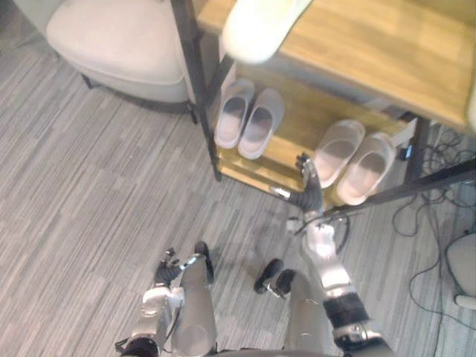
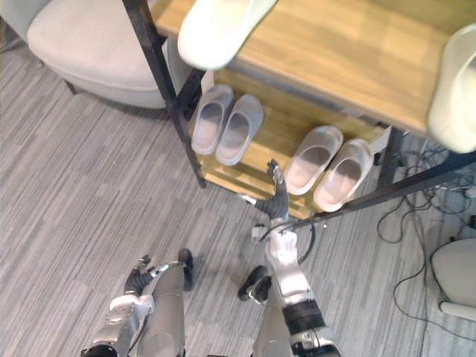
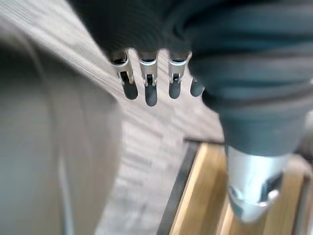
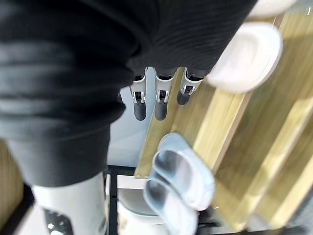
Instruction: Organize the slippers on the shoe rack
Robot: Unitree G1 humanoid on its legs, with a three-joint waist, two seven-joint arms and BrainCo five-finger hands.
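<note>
The shoe rack has a black frame and wooden shelves. On its lower shelf a grey pair of slippers stands side by side at the left, and a pale pink pair at the right. A white slipper lies on the top shelf and sticks out over its front edge; another white slipper lies at that shelf's right end. My right hand is at the lower shelf's front edge, just left of the pink pair, fingers straight and empty. My left hand hangs low over the carpet, relaxed and holding nothing.
A beige upholstered chair stands left of the rack, close to its post. Loose cables trail on the grey carpet to the right of the rack, beside a white round base.
</note>
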